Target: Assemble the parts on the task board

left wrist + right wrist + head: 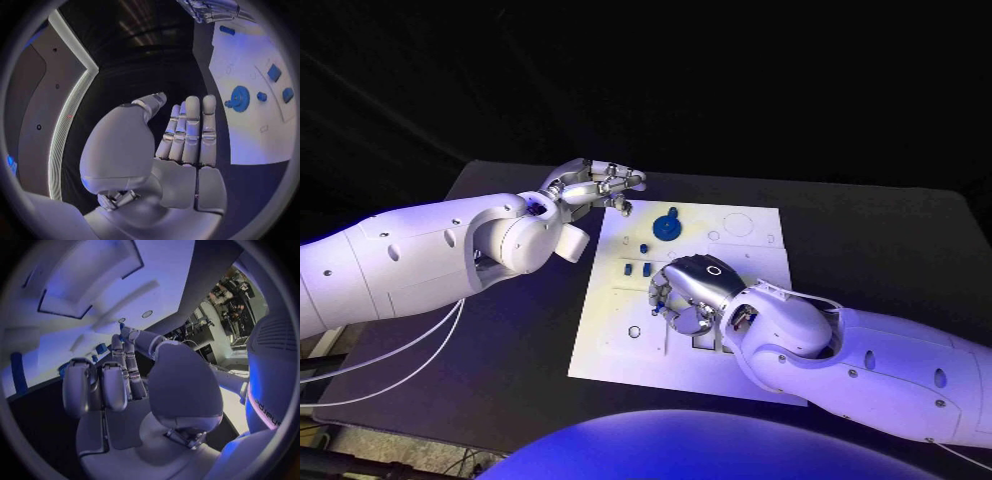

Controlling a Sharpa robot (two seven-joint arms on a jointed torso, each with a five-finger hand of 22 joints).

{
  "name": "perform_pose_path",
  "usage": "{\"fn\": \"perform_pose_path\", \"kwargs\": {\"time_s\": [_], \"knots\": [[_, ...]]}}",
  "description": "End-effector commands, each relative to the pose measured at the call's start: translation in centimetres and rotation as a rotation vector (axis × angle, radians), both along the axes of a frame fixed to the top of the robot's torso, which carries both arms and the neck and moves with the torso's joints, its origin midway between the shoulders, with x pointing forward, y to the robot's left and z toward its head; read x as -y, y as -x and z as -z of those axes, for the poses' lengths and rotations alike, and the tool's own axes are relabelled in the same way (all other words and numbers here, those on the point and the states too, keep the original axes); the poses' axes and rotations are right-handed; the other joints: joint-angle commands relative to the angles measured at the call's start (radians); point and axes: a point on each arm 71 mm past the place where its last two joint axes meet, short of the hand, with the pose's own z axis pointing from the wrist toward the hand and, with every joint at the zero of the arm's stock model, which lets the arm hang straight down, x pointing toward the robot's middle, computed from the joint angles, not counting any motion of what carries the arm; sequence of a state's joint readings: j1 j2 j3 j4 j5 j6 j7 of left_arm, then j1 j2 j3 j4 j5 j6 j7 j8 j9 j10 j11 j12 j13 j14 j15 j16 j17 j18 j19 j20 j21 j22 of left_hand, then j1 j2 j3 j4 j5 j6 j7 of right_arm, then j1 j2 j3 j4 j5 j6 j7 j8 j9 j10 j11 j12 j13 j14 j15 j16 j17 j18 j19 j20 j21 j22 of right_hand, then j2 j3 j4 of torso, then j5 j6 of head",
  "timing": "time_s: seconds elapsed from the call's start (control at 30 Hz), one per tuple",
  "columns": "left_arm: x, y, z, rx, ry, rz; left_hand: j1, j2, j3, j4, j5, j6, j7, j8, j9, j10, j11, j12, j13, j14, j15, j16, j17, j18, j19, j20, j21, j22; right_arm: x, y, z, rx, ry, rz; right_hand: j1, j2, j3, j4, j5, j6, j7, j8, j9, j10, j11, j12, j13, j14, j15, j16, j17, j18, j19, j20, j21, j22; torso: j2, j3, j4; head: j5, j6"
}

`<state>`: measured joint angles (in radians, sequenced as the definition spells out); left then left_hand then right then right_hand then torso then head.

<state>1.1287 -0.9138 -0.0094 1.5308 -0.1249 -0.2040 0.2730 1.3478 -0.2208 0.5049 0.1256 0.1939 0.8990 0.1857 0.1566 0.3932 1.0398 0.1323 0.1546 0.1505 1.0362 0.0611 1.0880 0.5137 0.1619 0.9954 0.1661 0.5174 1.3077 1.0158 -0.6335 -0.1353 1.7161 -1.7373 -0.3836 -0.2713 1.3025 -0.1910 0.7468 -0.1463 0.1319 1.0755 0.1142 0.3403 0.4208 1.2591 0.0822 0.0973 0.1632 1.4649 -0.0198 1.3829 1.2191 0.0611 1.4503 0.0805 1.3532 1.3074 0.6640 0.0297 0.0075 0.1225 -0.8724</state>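
Task board (625, 345) lies on the bench (877, 250), a blue gear (668, 226) on it. Right hand (689, 290) hovers over its middle, grasp unclear. Left hand (596, 187) is released, fingers straight, beside the board.

Before me stands a matte black table (877, 250), and directly on its top lies the flat white rectangular task board (625, 350), set about the middle (its long sides run away from me). Dark tabletop shows around the board on every side I see.
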Motion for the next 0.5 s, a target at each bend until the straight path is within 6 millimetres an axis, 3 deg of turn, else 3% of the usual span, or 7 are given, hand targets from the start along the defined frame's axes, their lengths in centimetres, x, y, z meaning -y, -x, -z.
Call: {"fn": "perform_pose_path", "kwargs": {"time_s": [0.03,0.5], "knots": [[0.34,0.11,-0.10,0.001,0.014,0.021,0.004,-0.001,0.001,-0.005,0.003,-0.006,0.001,0.004,-0.002,-0.005,0.001,0.004,0.001,-0.005,0.000,-0.003,-0.001,0.017,0.000,0.000,-0.005,0.003,-0.20,0.12,0.16,0.019,0.000,-0.014,0.013,0.018,0.006,0.001,0.003,0.002,0.001,0.002,0.002,0.040,-0.033,0.006,0.053,0.042,-0.008,0.004,0.002,-0.009,0.001,-0.002,-0.001,0.176,0.001,0.0009,-0.0003,0.005,0.000],[0.16,0.14,-0.10,-0.003,0.011,0.021,0.004,-0.001,0.001,-0.005,0.003,-0.006,0.001,0.005,-0.002,-0.007,0.001,0.004,0.001,-0.006,0.001,-0.004,-0.002,0.017,0.000,0.000,-0.005,0.003,-0.39,0.15,0.73,0.016,0.012,-0.016,0.013,0.018,0.006,0.001,0.003,0.002,0.001,0.002,0.002,0.040,-0.033,0.006,0.053,0.042,-0.008,0.004,0.002,-0.009,0.001,-0.002,-0.001,0.176,-0.001,0.0012,-0.0011,0.012,0.000]]}}
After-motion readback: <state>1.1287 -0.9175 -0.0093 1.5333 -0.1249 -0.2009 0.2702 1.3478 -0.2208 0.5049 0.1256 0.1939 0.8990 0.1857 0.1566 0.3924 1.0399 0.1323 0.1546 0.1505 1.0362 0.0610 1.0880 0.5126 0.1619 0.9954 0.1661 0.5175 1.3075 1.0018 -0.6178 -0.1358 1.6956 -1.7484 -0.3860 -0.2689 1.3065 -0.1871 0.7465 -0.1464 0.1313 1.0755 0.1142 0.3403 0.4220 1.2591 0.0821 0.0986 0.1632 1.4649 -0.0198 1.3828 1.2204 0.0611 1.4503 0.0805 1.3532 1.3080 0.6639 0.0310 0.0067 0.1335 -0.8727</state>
